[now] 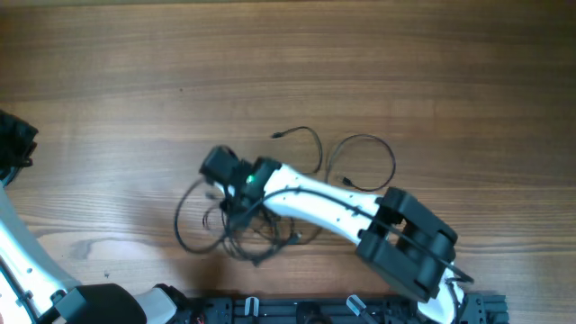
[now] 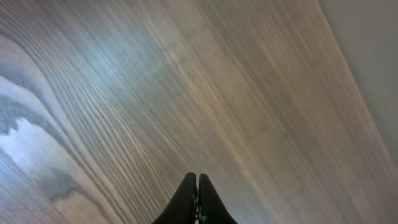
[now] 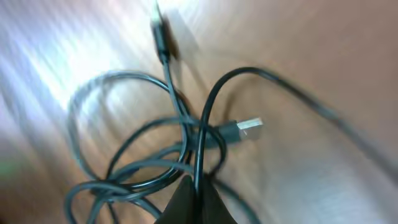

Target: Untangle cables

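A tangle of thin black cables [image 1: 236, 225] lies on the wooden table near the front middle, with loops reaching right [image 1: 360, 157]. My right gripper [image 1: 219, 184] is over the tangle's left part. In the right wrist view the gripper [image 3: 198, 185] is shut on one black cable strand [image 3: 205, 118] that arcs up from the jaws. A USB plug [image 3: 247, 127] and a small plug [image 3: 159, 28] lie among the loops. My left gripper [image 2: 197, 180] is shut and empty over bare wood at the far left.
The left arm's white link [image 1: 27, 261] runs along the left front edge. The right arm [image 1: 333, 209] crosses over the cables from the front right. An edge of the table shows in the left wrist view.
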`<state>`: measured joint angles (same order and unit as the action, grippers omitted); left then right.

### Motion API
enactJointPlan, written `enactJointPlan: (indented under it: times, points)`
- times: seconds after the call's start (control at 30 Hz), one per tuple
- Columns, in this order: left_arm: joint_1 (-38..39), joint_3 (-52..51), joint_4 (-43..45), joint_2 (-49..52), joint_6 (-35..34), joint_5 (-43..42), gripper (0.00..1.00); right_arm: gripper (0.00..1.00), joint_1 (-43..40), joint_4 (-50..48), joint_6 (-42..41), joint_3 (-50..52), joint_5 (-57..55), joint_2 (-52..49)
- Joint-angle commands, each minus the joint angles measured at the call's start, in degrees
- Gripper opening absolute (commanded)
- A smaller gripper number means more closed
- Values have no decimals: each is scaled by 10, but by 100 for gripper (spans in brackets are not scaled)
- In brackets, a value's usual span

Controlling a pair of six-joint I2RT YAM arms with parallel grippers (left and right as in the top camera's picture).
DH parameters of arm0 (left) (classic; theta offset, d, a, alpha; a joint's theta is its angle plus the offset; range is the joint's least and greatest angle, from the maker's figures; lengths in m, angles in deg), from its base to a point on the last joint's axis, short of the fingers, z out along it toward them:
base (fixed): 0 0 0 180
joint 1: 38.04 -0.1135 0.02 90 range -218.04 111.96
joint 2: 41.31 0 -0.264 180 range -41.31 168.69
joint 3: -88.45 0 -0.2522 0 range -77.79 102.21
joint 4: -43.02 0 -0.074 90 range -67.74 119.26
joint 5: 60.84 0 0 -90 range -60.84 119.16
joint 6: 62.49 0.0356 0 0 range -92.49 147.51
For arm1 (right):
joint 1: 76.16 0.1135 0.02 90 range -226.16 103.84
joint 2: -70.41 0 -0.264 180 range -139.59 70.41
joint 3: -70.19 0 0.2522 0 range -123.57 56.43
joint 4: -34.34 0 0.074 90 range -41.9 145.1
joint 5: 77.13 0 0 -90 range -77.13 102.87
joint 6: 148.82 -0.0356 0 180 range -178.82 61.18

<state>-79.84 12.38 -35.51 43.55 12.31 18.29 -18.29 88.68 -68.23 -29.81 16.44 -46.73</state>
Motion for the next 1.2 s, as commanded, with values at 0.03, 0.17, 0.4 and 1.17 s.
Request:
enactJointPlan:
  times: [0.03, 0.17, 0.4, 1.17]
  points:
    - [1, 0, -1, 1, 31, -89, 7, 4, -70, 2, 58, -94, -2, 70]
    - [21, 0, 2, 1, 35, -88, 8, 4, -103, 3, 151, -106, 91, 172]
    - [35, 0, -6, 1, 52, -140, 9, 4, -106, 0, 184, -106, -36, 267]
    - [465, 0, -95, 1, 615, -300, 34, 4, -114, 25, 184, -106, -44, 271]
